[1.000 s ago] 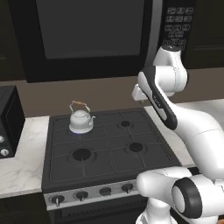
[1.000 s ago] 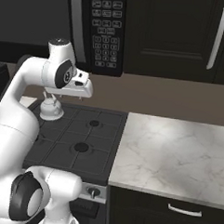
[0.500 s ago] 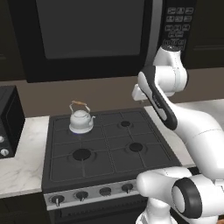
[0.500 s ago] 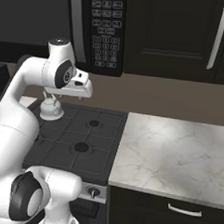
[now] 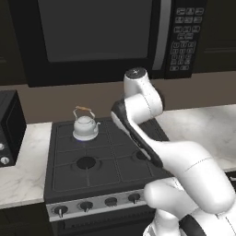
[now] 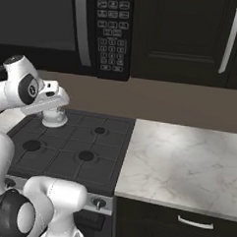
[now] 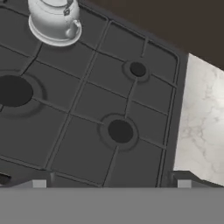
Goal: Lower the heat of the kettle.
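Observation:
The kettle (image 5: 85,127), small, white and squat with a wire handle, stands on the back left burner of the black stove (image 5: 106,168). It sits at the top left of the hand view as kettle (image 7: 54,19). In the right base view the kettle (image 6: 54,119) is partly behind my hand. My gripper (image 7: 111,180) hangs over the stove's right half, above and in front of the front right burner (image 7: 120,131). Its fingertips (image 7: 38,180) stand wide apart, open, with nothing between them. A row of knobs (image 5: 85,206) runs along the stove's front panel.
A microwave (image 5: 97,37) hangs above the stove. A marble counter (image 6: 187,163) lies to the stove's right, and a dark appliance (image 5: 9,129) stands on the counter to its left. Dark cabinets (image 6: 193,40) fill the upper right.
My arm has swung left and lower, bringing the hand from the stove's right side closer to the kettle. The gripper stays open. The kettle has not moved.

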Robot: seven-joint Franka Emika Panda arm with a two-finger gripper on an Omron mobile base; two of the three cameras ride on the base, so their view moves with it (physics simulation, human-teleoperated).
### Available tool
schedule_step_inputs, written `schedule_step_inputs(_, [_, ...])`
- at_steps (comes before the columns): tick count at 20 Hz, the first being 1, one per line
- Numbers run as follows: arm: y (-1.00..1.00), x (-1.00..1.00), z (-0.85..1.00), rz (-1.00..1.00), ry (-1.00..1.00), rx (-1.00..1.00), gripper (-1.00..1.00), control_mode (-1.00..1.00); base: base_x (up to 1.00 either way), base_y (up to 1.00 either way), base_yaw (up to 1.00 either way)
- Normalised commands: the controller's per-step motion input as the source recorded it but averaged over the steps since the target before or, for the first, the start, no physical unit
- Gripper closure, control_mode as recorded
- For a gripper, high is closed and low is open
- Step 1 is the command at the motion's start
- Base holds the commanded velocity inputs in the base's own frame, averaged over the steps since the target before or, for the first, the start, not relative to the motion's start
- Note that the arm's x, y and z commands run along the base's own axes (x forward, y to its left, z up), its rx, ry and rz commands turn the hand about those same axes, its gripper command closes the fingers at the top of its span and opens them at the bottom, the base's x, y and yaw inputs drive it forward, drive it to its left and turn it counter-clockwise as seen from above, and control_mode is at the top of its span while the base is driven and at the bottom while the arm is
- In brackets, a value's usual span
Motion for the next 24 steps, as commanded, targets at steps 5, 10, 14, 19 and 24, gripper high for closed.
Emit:
schedule_step_inputs(5, [1.0, -0.12, -0.49, 0.32, -0.02, -0.35, -1.0, -1.0, 0.0, 0.0, 0.0])
schedule_step_inputs(10, [0.9, -0.19, -0.48, 0.4, 0.0, -0.29, -1.0, -1.0, 0.0, 0.0, 0.0])
schedule_step_inputs(14, [0.71, -0.26, -0.37, 0.35, 0.0, -0.27, -1.0, -1.0, 0.0, 0.0, 0.0])
schedule_step_inputs(19, [0.62, -0.25, -0.36, 0.29, 0.0, -0.33, -1.0, -1.0, 0.0, 0.0, 0.0])
schedule_step_inputs(24, [0.61, -0.41, -0.32, 0.24, 0.0, -0.38, -1.0, -1.0, 0.0, 0.0, 0.0])
